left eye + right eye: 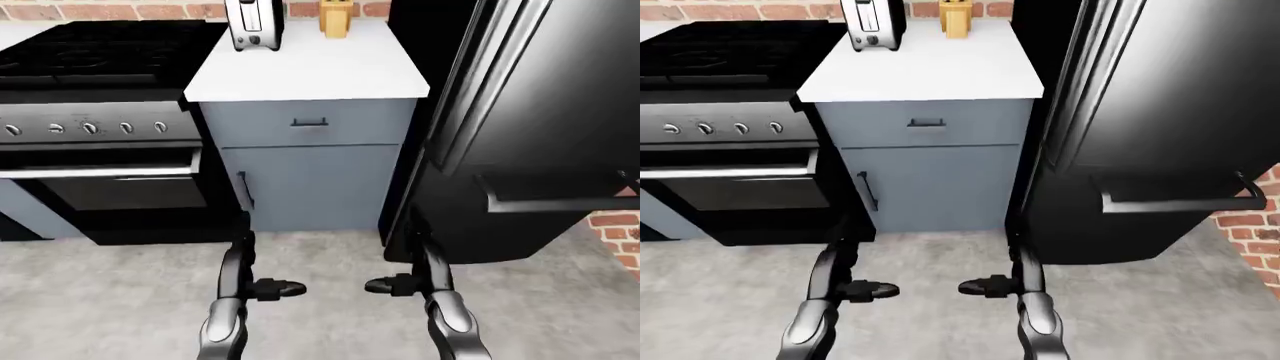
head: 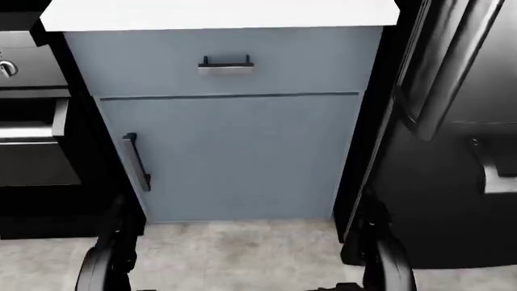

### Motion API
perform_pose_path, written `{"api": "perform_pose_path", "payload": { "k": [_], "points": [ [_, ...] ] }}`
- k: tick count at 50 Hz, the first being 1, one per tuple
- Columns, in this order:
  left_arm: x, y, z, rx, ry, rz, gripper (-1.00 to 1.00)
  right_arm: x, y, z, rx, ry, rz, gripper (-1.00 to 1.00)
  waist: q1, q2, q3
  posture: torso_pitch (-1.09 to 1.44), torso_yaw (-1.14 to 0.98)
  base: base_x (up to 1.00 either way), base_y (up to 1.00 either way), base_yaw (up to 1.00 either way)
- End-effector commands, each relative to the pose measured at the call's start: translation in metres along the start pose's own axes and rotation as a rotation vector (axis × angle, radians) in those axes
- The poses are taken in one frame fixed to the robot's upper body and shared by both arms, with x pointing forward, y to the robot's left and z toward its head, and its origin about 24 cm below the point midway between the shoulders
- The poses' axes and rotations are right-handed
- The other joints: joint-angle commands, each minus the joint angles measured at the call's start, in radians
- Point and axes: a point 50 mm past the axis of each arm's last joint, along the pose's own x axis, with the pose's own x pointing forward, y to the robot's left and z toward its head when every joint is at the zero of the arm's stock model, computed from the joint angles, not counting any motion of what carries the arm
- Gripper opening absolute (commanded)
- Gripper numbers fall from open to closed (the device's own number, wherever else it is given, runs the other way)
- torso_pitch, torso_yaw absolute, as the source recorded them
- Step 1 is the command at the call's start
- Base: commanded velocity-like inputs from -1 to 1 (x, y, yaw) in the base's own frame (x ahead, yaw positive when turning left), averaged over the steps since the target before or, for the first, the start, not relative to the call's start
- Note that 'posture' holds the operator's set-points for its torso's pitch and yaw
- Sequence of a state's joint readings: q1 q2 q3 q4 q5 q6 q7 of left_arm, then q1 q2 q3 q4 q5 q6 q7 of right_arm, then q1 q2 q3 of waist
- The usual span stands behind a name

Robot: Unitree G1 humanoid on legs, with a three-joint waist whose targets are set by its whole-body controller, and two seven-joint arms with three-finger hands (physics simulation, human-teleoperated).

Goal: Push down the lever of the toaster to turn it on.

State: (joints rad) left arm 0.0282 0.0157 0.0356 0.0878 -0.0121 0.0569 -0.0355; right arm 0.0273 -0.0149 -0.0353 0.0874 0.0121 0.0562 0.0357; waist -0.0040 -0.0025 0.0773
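Observation:
The silver toaster (image 1: 253,24) stands upright at the far left end of the white countertop (image 1: 310,71), against the brick wall at the top of the left-eye view. Its narrow end with a dark slot faces me; the lever itself is too small to make out. Both hands hang low over the floor, far below the toaster. My left hand (image 1: 288,288) and right hand (image 1: 380,285) point towards each other, fingers open, holding nothing. The head view shows only my forearms at its bottom edge.
A blue-grey cabinet (image 2: 234,151) with a drawer handle (image 2: 225,65) and a door handle (image 2: 136,161) is straight ahead. A black stove with knobs (image 1: 90,127) stands to its left and a black fridge (image 1: 540,127) to its right. A yellow wooden block (image 1: 337,16) sits beside the toaster.

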Motion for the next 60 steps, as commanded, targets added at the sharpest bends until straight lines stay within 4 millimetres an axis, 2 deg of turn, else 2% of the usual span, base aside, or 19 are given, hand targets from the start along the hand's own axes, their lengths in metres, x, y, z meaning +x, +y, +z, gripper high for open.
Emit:
{"api": "perform_pose_path", "payload": {
  "k": [1, 3, 4, 5, 7, 8, 21, 22, 24, 28, 33, 38, 41, 42, 46, 50, 52, 54, 60],
  "points": [
    [0.0019, -0.0014, 0.0354, 0.001, -0.172, -0.008, 1.00, 0.0029, 0.0012, 0.0333, -0.011, -0.171, 0.008, 1.00, -0.002, -0.008, -0.001, 0.00, 0.00, 0.00, 0.00, 0.00],
    [0.0018, -0.0016, 0.0353, 0.001, -0.172, -0.009, 1.00, 0.0023, 0.0008, 0.0333, -0.013, -0.172, 0.006, 1.00, 0.007, -0.001, -0.062, 0.00, 0.00, 0.00, 0.00, 0.00],
    [0.0020, -0.0015, 0.0350, 0.001, -0.172, -0.009, 1.00, 0.0024, 0.0007, 0.0330, -0.014, -0.172, 0.005, 1.00, 0.007, -0.001, -0.051, 0.00, 0.00, 0.00, 0.00, 0.00],
    [0.0015, -0.0016, 0.0356, 0.001, -0.172, -0.009, 1.00, 0.0029, 0.0007, 0.0331, -0.012, -0.172, 0.006, 1.00, 0.006, -0.007, -0.016, 0.00, 0.00, 0.00, 0.00, 0.00],
    [0.0012, -0.0017, 0.0357, 0.001, -0.172, -0.009, 1.00, 0.0028, 0.0007, 0.0328, -0.013, -0.173, 0.006, 1.00, 0.007, -0.008, -0.069, 0.00, 0.00, 0.00, 0.00, 0.00],
    [0.0013, -0.0017, 0.0354, 0.001, -0.172, -0.009, 1.00, 0.0034, 0.0007, 0.0320, -0.016, -0.174, 0.008, 1.00, 0.007, -0.007, -0.075, 0.00, 0.00, 0.00, 0.00, 0.00],
    [0.0011, -0.0018, 0.0363, 0.003, -0.172, -0.010, 1.00, 0.0033, 0.0013, 0.0328, -0.015, -0.175, 0.013, 1.00, 0.007, -0.004, -0.088, 0.00, 0.00, 0.00, 0.00, 0.00],
    [0.0013, -0.0017, 0.0358, 0.003, -0.172, -0.010, 1.00, 0.0037, 0.0011, 0.0321, -0.015, -0.173, 0.013, 1.00, 0.006, 0.002, -0.105, 0.00, 0.00, 0.00, 0.13, 0.00],
    [0.0015, -0.0016, 0.0356, 0.002, -0.172, -0.009, 1.00, 0.0030, 0.0012, 0.0327, -0.014, -0.173, 0.011, 1.00, 0.004, -0.002, -0.084, 0.00, 0.00, 0.00, 0.16, 0.00],
    [0.0012, -0.0018, 0.0355, 0.003, -0.173, -0.010, 1.00, 0.0021, 0.0014, 0.0339, -0.013, -0.172, 0.012, 1.00, 0.001, 0.029, -0.072, 0.00, 0.00, 0.00, 0.16, 0.00],
    [0.0013, -0.0019, 0.0354, 0.003, -0.172, -0.011, 1.00, 0.0032, 0.0009, 0.0323, -0.014, -0.171, 0.010, 1.00, 0.006, 0.033, -0.066, 0.00, 0.00, 0.00, 0.16, 0.00],
    [0.0012, -0.0019, 0.0356, 0.003, -0.172, -0.010, 1.00, 0.0032, 0.0007, 0.0321, -0.014, -0.171, 0.009, 1.00, 0.009, -0.008, -0.061, 0.00, 0.00, 0.00, 0.16, 0.00],
    [0.0012, -0.0019, 0.0350, 0.003, -0.172, -0.010, 1.00, 0.0025, 0.0008, 0.0321, -0.013, -0.171, 0.010, 1.00, 0.010, -0.068, -0.064, 0.00, 0.00, 0.00, 0.16, 0.00],
    [0.0009, -0.0021, 0.0358, 0.003, -0.172, -0.010, 1.00, 0.0026, 0.0007, 0.0320, -0.014, -0.171, 0.010, 1.00, 0.004, -0.028, -0.058, 0.00, 0.00, 0.00, 0.16, 0.00],
    [0.0007, -0.0020, 0.0361, 0.002, -0.171, -0.010, 1.00, 0.0033, 0.0004, 0.0301, -0.013, -0.171, 0.010, 1.00, -0.006, -0.043, -0.065, 0.00, 0.00, 0.00, 0.16, 0.00],
    [0.0012, -0.0019, 0.0360, 0.003, -0.171, -0.010, 1.00, 0.0035, 0.0004, 0.0302, -0.012, -0.171, 0.010, 1.00, -0.004, -0.006, -0.052, 0.00, 0.00, 0.00, 0.16, 0.00],
    [0.0017, -0.0017, 0.0356, 0.003, -0.171, -0.009, 1.00, 0.0033, 0.0006, 0.0309, -0.012, -0.171, 0.010, 1.00, -0.005, 0.025, -0.050, 0.00, 0.00, 0.00, 0.16, 0.00],
    [0.0021, -0.0017, 0.0348, 0.003, -0.171, -0.010, 1.00, 0.0023, 0.0011, 0.0324, -0.013, -0.171, 0.011, 1.00, -0.003, 0.088, -0.067, 0.00, 0.00, 0.00, 0.16, 0.00],
    [0.0007, -0.0020, 0.0363, 0.003, -0.173, -0.010, 1.00, 0.0030, 0.0008, 0.0325, -0.014, -0.172, 0.010, 1.00, 0.004, 0.042, -0.065, 0.00, 0.00, 0.00, 0.16, 0.00]
  ]
}}
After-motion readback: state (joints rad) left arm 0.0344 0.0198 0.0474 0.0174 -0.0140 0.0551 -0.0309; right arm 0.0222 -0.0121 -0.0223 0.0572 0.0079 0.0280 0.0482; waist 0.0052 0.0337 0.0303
